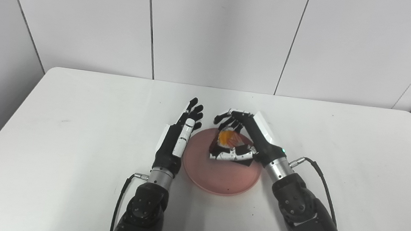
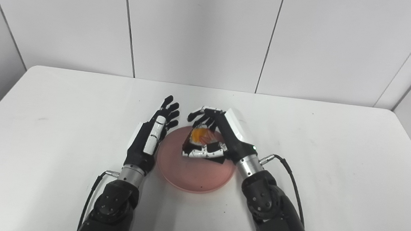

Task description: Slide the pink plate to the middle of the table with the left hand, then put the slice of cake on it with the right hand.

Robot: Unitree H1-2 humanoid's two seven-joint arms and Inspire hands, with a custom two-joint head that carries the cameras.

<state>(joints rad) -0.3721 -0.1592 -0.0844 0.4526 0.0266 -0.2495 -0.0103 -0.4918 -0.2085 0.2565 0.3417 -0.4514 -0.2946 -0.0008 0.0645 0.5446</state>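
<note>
Cake (image 1: 227, 138) is what you have in the right robot hand (image 1: 239, 139), a small slice with an orange and red top, held between curled fingers (image 1: 228, 118) above and thumb below, over the far half of the pink plate (image 1: 218, 173). Whether its underside already touches the plate you cannot tell from either head view, because the hand covers it. The plate sits on the white tabletop (image 1: 76, 125) near its middle, between the two arms, so the slide looks done and only the set-down remains. Your left robot hand (image 1: 182, 136) is open, fingers straight and pointing away, standing on edge just beside the plate's left rim and holding nothing; whether it touches that rim is unclear. Judge the slice as light and small; whether it is soft or a hard model cannot be told from here, so hold it by its sides, low down, rather than pressing on the topping, and squeeze no more than needed. It could tip onto its side if you let go from any height, so lower it until it rests on the plate. The plate looks stiff, shallow and smooth, and may skate on the tabletop if the hand bumps it; the open left hand at the rim can steady it.
</note>
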